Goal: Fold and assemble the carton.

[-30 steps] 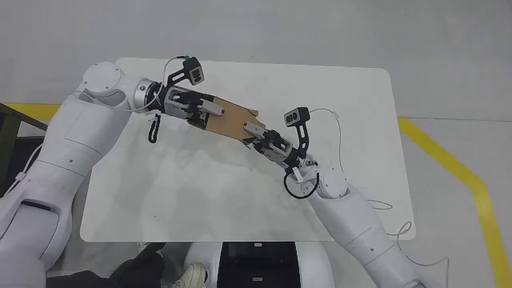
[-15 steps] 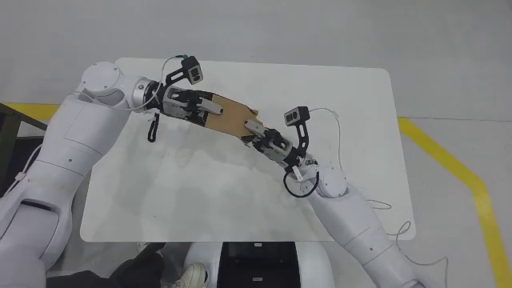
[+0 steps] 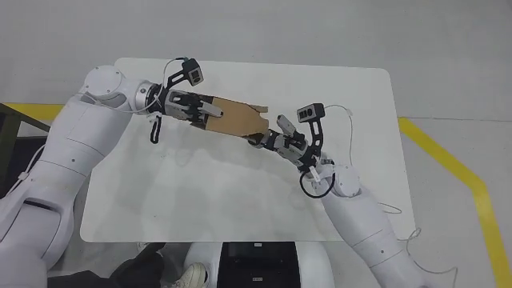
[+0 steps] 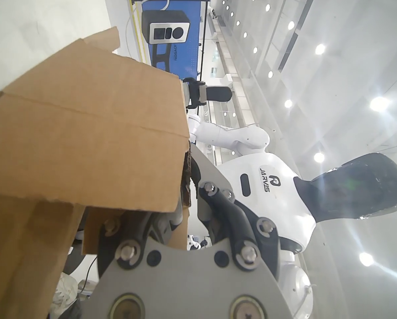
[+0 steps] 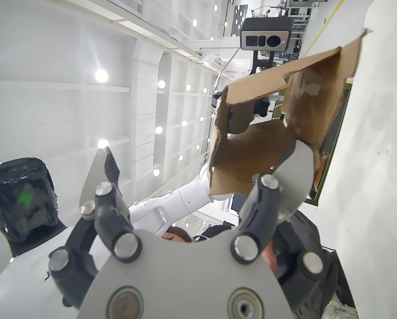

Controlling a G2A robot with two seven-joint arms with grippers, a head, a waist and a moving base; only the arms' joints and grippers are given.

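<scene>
The brown carton (image 3: pixel 232 117) hangs partly unfolded above the white table (image 3: pixel 200 200), held by my left gripper alone. My left gripper (image 3: pixel 202 106) is shut on its left end; in the left wrist view the carton (image 4: pixel 85 127) covers one side of the left gripper (image 4: pixel 185 197), leaving one finger (image 4: pixel 206 174) showing beside the cardboard edge. My right gripper (image 3: pixel 268 138) is at the carton's right end. In the right wrist view the right gripper (image 5: pixel 201 167) is open. One finger (image 5: pixel 298 164) lies against the carton's (image 5: pixel 251 157) open end, the other finger (image 5: pixel 102 167) stands well apart.
The table's (image 5: pixel 371 167) surface stretches bare in front of and to the right of the arms. A yellow line (image 3: pixel 448 160) runs on the floor past the table's right edge. A dark object (image 3: pixel 10 128) stands off the left edge.
My right wrist has swung to the right and its gripper has drawn slightly back along the carton's right end. The left arm and the carton's left end have stayed still.
</scene>
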